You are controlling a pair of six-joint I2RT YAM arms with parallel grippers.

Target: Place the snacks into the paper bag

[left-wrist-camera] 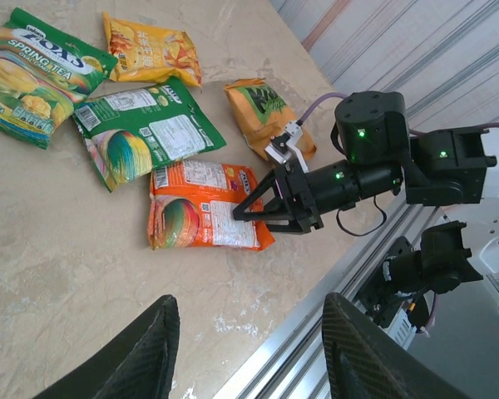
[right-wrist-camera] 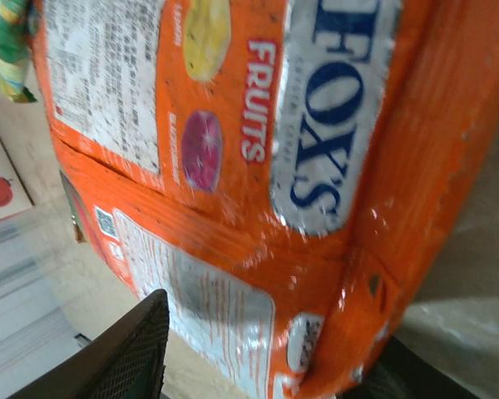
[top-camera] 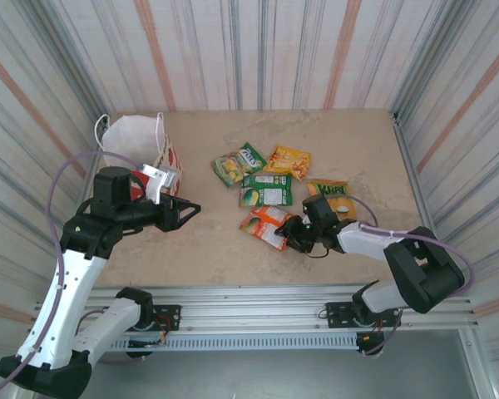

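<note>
Jaws of the right gripper [left-wrist-camera: 249, 210] stand apart at one end of the orange Fox's packet [left-wrist-camera: 195, 218], not yet closed on it, I judge. This packet and four others, among them the green Spring Tea packet [left-wrist-camera: 33, 75], lie mid-surface [top-camera: 200, 249], so most work is left. At the far left corner stands the paper bag [top-camera: 125, 137], its inside hidden. Beside it hangs the left gripper [top-camera: 187, 209], jaws open and empty.
</note>
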